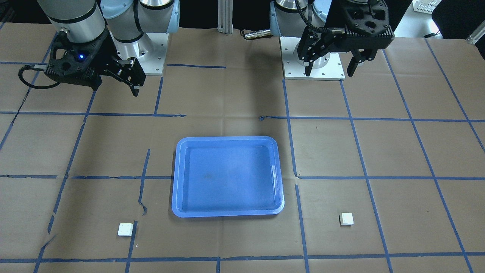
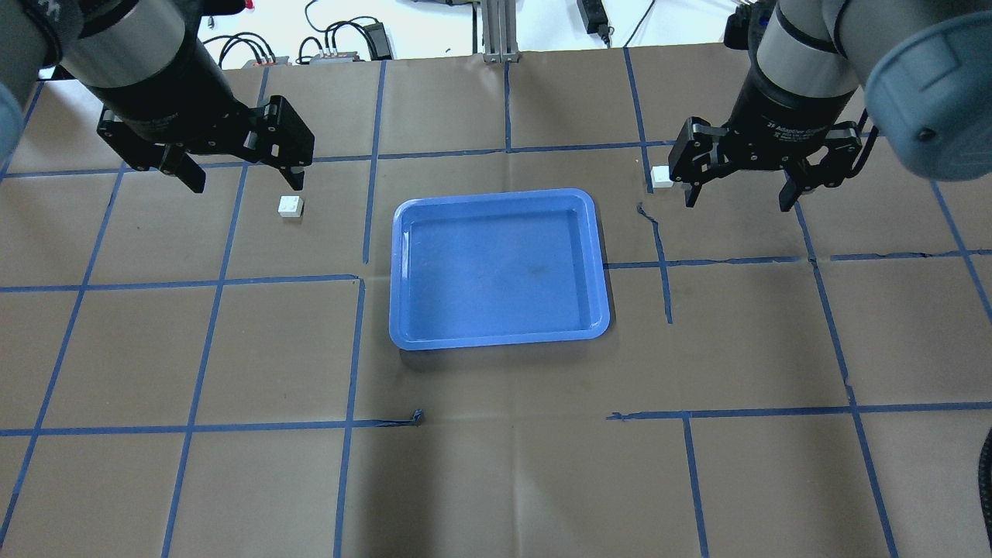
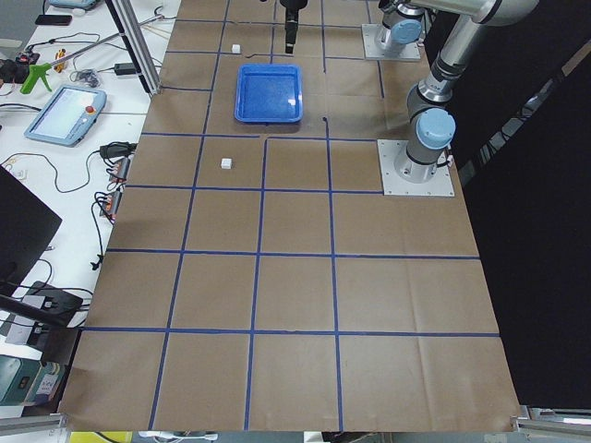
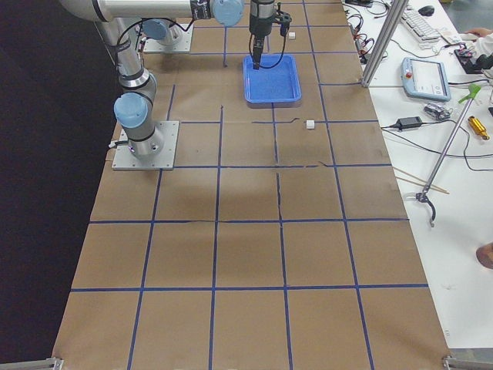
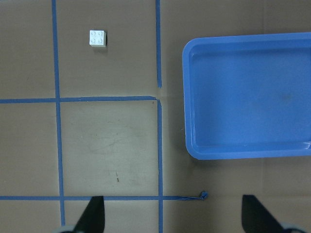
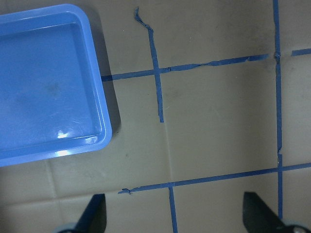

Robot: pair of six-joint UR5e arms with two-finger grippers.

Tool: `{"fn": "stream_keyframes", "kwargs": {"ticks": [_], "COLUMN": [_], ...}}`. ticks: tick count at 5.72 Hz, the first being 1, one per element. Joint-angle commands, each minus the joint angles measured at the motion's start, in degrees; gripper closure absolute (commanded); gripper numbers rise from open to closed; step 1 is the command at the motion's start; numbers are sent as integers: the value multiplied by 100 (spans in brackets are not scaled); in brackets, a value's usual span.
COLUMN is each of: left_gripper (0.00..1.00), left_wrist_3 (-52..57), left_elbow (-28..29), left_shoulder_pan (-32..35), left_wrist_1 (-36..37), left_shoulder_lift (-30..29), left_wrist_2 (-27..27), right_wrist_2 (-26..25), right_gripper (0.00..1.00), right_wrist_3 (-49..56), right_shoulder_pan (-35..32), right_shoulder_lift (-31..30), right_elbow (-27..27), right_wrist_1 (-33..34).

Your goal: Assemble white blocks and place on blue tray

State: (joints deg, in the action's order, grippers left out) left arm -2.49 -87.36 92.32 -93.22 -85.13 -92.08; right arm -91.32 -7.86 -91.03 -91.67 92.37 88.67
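Note:
The blue tray (image 2: 500,267) lies empty at the table's middle; it also shows in the front view (image 1: 227,176) and both wrist views (image 5: 248,97) (image 6: 48,82). One white block (image 2: 291,207) (image 1: 346,218) (image 5: 98,38) lies left of the tray, studs up. The other white block (image 2: 661,177) (image 1: 125,229) lies right of the tray, partly behind a finger in the overhead view. My left gripper (image 2: 244,182) (image 5: 173,216) is open and empty, high above the table, well back from the left block. My right gripper (image 2: 736,201) (image 6: 176,216) is open and empty, high above the table, well back from the right block.
The table is brown paper with a blue tape grid. The arm bases (image 1: 314,64) (image 1: 147,57) stand on the robot's side. An aluminium post (image 2: 496,31) and cables sit at the far edge. Teach pendants (image 3: 65,115) (image 4: 425,77) lie on a side bench.

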Motion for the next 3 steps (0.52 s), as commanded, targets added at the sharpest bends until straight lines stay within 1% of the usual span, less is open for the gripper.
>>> {"fn": "stream_keyframes", "kwargs": {"ticks": [1, 2, 3], "left_gripper": [1, 1, 1], "left_wrist_3": [-50, 2, 29], "left_elbow": [-87, -245, -507], "left_shoulder_pan": [-283, -450, -512], "left_wrist_1": [-65, -4, 301], "left_shoulder_lift": [-47, -125, -405], "left_wrist_2": [-63, -82, -56], "right_wrist_2": [-8, -8, -17], "right_gripper": [0, 0, 0], "right_wrist_3": [649, 1838, 2798], "right_shoulder_pan": [24, 41, 42], "right_shoulder_lift": [9, 9, 9], "right_elbow": [0, -9, -26], "right_wrist_1": [71, 97, 98]}}
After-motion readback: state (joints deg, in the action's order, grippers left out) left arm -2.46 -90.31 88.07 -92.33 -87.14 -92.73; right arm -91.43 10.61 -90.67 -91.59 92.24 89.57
